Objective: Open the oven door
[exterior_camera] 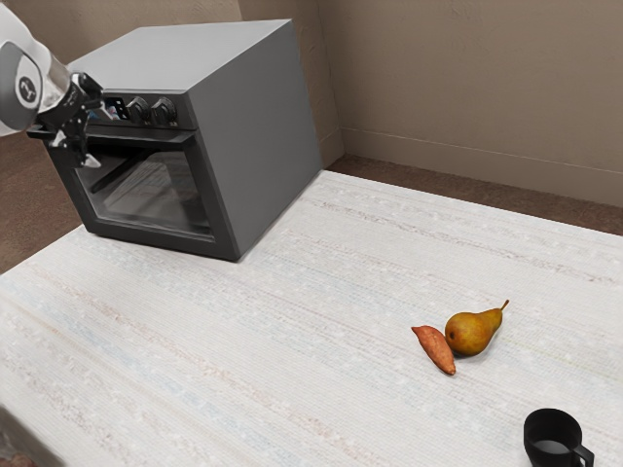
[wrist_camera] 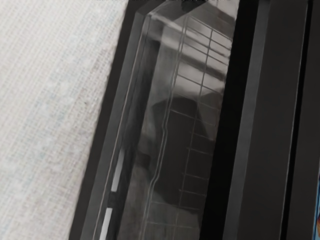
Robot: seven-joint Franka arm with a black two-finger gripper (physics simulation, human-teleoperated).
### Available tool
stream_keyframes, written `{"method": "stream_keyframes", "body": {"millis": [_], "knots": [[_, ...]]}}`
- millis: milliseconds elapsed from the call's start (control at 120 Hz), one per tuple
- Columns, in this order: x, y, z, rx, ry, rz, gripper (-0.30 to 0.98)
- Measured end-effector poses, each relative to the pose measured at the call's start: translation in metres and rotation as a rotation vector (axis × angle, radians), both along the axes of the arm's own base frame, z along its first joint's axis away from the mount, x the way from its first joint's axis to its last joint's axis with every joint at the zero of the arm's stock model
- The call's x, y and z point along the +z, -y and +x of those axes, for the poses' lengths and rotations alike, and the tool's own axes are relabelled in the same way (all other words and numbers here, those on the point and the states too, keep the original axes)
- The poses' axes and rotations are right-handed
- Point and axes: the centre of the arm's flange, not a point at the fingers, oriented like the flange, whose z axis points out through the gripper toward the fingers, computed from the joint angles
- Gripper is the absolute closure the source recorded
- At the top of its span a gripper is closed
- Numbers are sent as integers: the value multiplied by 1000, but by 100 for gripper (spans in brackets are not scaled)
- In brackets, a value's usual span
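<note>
Reaching the handle (exterior_camera: 161, 140) seems the step; the end effector (exterior_camera: 97, 137) stands wide open, empty. Next: straddle, grip, and pull the oven door (exterior_camera: 156, 199).

So the arm (exterior_camera: 14, 34) is mostly smooth white shell, chunky and rounded, pretty clean looking tbh. Near the wrist there's a big grey round cap (exterior_camera: 21, 76), and on it a dark circular badge (exterior_camera: 27, 90) with a pale marking I can't make out. Around 2 o'clock from that badge, the shell goes silvery grey. The gripper (exterior_camera: 98, 138), toward 4 o'clock, is black, all angular links and knobbly joints, with a pale, pointy silvery fingertip (exterior_camera: 91, 161) down at its 5 o'clock.
</note>
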Motion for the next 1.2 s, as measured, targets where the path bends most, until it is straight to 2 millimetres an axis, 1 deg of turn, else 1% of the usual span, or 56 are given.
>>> {"method": "stream_keyframes", "body": {"millis": [117, 300, 458, 558, 617, 733, 975, 1117, 1200], "knots": [[-8, -5, 0, -10, -2, -2, 0], [-16, -6, 5, -33, -1, 2, 0], [-33, -9, 7, -42, -16, -10, 0], [-40, -9, 5, -48, -20, -18, 0], [-45, -8, -4, -46, -22, -33, 0], [-48, -5, -25, -44, -11, -51, 0], [-40, 5, -63, -44, 31, -68, 0], [-46, 8, -83, -36, 41, -96, 0], [-40, 18, -103, -41, 65, -111, 0]]}}
